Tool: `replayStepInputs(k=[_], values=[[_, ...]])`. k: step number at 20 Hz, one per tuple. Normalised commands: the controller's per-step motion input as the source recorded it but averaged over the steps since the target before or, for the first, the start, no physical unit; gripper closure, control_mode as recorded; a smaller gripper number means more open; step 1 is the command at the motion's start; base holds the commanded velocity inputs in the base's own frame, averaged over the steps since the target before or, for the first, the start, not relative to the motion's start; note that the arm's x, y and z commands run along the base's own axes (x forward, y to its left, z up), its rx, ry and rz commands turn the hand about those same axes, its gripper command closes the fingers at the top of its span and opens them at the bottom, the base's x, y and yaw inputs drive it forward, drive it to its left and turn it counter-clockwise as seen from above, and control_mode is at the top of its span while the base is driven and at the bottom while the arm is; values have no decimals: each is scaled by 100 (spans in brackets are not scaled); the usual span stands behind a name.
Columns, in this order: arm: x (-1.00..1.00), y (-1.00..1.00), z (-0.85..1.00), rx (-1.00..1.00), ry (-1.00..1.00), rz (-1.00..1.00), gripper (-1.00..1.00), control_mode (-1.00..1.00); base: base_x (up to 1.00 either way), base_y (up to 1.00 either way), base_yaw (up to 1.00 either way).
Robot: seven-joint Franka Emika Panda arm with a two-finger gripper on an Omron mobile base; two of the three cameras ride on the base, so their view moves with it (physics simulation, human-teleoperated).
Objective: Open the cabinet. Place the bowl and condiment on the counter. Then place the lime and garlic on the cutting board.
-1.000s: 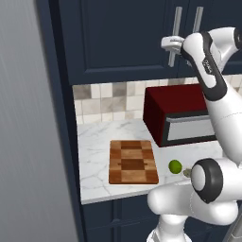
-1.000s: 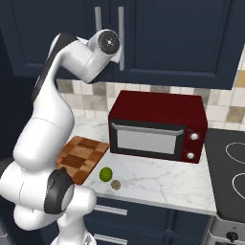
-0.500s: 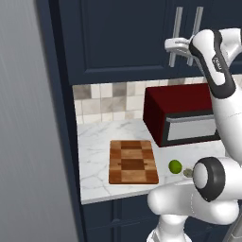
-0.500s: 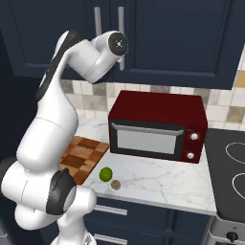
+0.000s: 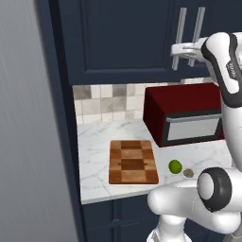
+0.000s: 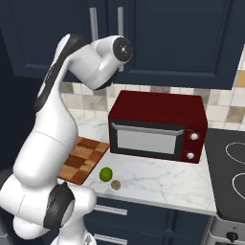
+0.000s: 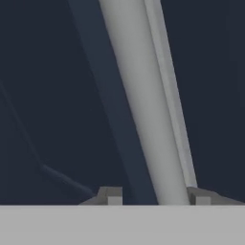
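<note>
The navy cabinet (image 5: 123, 42) (image 6: 182, 38) has its left door just starting to open. My gripper (image 5: 178, 48) (image 7: 155, 196) is up at its long silver bar handles (image 5: 180, 28), open around one handle (image 7: 143, 105), which runs up between the fingertips in the hand view. On the white marble counter (image 5: 94, 142) (image 6: 162, 182) lies the wooden cutting board (image 5: 132, 161) (image 6: 81, 155). Just right of it sit the green lime (image 5: 175, 166) (image 6: 105, 174) and the brownish garlic (image 5: 188, 173) (image 6: 116, 184). The bowl and condiment are out of view.
A dark red microwave (image 5: 184, 113) (image 6: 158, 127) stands on the counter under the cabinet, right of the board. A black stovetop (image 6: 229, 162) adjoins the counter on the right. A tall grey panel (image 5: 28, 142) closes off the left side.
The arm's upper links have swung a little to the right in both base views while the gripper stays at the handle. The left door has come slightly outward.
</note>
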Motion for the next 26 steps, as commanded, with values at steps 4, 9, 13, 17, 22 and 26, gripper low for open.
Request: replayStepInputs(k=[4, 9, 13, 17, 22, 26], values=[[-83, 100, 17, 0, -10, 3, 100, -100, 0, 0, 0], [-83, 100, 24, 0, -3, 3, 100, -100, 0, 0, 0], [-82, 100, 29, 0, 0, 4, 100, -100, 0, 0, 0], [-81, 100, 26, 0, 0, 5, 100, -100, 0, 0, 0], [-79, 100, 25, 0, 0, 5, 100, -100, 0, 0, 0], [-71, 100, 21, 0, 0, 6, 100, -100, 0, 0, 0]])
